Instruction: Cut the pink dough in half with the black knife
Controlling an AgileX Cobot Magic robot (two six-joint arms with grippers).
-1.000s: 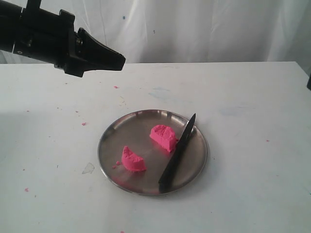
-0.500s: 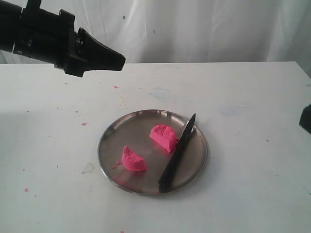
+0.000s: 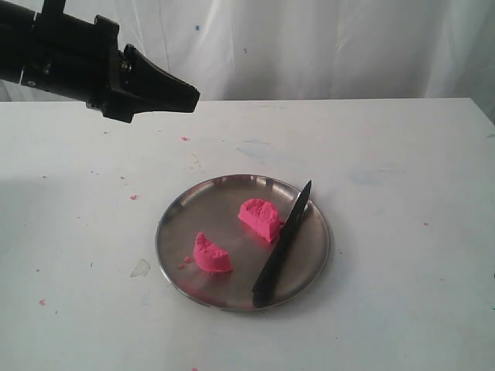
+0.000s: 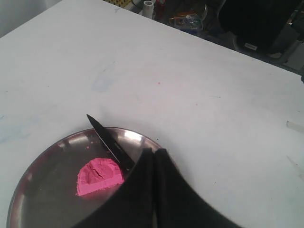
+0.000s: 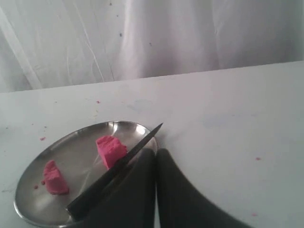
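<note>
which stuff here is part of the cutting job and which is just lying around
Job: pink dough, in two lumps; black knife; steel plate holding both.
Lying about: pink crumbs on the white table.

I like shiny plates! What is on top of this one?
On the steel plate lie a pink dough half, a second half and the black knife. The plate under them is mostly bare.
</note>
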